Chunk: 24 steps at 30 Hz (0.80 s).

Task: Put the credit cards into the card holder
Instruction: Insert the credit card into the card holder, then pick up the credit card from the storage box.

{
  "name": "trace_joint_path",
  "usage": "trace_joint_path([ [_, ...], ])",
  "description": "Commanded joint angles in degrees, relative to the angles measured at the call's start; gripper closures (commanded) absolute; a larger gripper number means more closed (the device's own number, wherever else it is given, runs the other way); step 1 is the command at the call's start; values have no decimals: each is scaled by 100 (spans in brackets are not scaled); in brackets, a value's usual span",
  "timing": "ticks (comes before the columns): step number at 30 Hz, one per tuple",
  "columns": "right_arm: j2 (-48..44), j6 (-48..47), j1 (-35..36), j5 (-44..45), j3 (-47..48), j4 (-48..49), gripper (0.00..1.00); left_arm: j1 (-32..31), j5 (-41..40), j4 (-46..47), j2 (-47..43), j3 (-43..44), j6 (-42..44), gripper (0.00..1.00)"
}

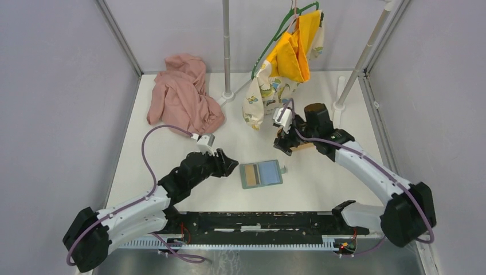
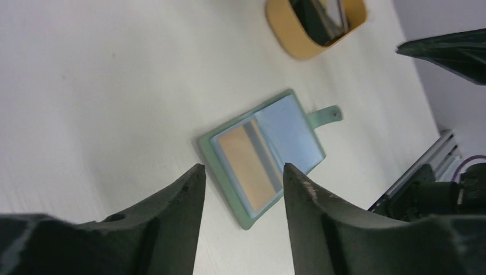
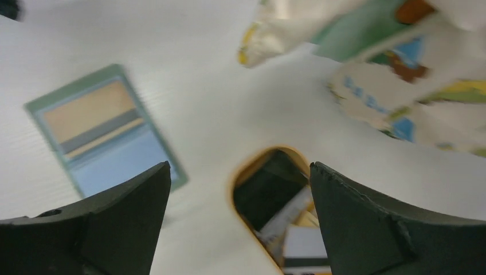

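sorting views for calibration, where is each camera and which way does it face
Top external: overhead, behind the robot, looking down; left arm, right arm, card holder, hanging clothes.
Left wrist: on the left arm, facing down past the left gripper at the open card holder and tray.
Right wrist: on the right arm, facing down past the right gripper into the tray of credit cards.
Both wrist views share card holder and tray.

Pink cloth (image 1: 183,94) rear-L; hung garment (image 1: 292,51); wood tray (image 2: 291,48)
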Motion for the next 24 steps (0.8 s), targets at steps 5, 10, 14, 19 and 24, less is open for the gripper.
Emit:
trace_joint_path([
  [5, 42, 62, -271, 1314, 74, 567, 2, 13, -471, 111, -966, -37, 485, 3],
  [10, 592, 1051, -1096, 312, -235, 1027, 5, 14, -189, 57, -679, -6, 481, 2],
  [14, 1029, 1744, -1625, 224, -224, 1136, 13, 13, -139, 353, -621, -170, 431, 3],
  [19, 1590, 2165, -1741, 50, 11, 1146, 21, 16, -106, 434, -467, -147, 456, 3],
  [24, 2134, 2395, -1770, -105, 304, 992, 28, 14, -105, 445, -453, -199, 440, 4],
])
